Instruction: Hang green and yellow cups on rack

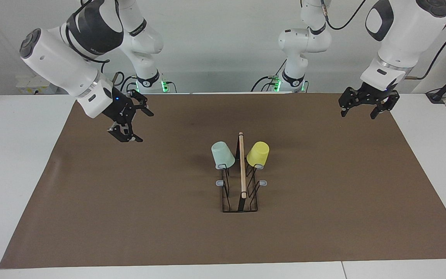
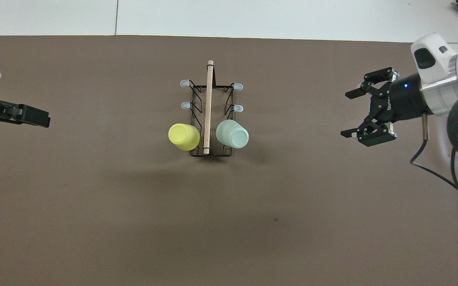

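Cups: I see the pale green plastic cup [image 1: 223, 155] and bright yellow plastic cup [image 1: 258, 154] hanging on the black wire rack [image 1: 241, 193].
Right hand [image 1: 138, 126]: fingers apart, empty, well away from my rack.
Left hand [image 1: 358, 112]: fingers apart, empty, waiting.

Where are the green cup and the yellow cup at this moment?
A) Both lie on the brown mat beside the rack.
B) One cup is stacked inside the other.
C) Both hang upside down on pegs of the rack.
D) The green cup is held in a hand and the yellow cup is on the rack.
C: the green cup and the yellow cup each sit mouth-down on a peg of the rack, one at each side of its wooden bar, at the rack's end nearer to the robots.
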Controlling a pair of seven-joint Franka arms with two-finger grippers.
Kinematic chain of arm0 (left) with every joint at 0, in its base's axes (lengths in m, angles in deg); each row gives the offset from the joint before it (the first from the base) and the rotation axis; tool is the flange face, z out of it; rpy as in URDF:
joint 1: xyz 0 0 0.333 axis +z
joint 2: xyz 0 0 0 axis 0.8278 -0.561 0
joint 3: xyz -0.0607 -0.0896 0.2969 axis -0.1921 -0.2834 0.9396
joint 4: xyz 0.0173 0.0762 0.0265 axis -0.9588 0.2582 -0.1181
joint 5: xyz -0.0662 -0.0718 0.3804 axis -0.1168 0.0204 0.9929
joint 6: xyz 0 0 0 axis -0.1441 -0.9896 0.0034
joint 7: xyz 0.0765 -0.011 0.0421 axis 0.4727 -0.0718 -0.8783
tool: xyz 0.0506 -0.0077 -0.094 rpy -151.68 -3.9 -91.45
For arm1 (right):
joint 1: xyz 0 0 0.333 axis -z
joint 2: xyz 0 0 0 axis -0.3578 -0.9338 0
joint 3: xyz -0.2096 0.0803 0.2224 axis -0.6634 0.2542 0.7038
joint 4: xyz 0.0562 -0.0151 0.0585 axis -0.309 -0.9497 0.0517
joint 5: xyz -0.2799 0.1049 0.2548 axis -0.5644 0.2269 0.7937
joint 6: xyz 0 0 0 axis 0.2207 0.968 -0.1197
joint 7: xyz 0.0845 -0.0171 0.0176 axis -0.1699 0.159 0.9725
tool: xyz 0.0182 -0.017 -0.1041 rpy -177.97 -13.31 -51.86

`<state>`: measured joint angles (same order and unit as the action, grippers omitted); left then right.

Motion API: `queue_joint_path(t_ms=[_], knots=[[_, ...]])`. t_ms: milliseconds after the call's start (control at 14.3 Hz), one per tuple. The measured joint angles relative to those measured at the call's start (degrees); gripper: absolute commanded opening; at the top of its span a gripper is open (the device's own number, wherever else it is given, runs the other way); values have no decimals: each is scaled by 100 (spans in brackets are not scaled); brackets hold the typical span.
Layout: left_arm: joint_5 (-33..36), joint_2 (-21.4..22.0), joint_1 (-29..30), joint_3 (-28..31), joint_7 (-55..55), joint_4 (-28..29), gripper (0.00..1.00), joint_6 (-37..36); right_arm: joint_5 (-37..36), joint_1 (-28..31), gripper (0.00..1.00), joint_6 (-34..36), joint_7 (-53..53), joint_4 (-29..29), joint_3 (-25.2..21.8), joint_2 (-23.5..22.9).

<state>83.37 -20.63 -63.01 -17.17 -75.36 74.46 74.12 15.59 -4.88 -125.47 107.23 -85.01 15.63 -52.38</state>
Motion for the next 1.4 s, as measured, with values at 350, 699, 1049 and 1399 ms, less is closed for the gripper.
queue_joint_path(t_ms=[350,699,1049,1399], knots=[[0,0,0,0,0,0,100,0,-832,99,100,315,-554,11,-41,-9],[0,0,0,0,0,0,100,0,-1275,95,100,895,-2410,73,-24,9],[0,0,0,0,0,0,100,0,-1280,76,100,1077,-3684,77,14,58],[0,0,-4,-7,0,-3,100,103,-1339,280,100,1076,-3789,73,-43,59]])
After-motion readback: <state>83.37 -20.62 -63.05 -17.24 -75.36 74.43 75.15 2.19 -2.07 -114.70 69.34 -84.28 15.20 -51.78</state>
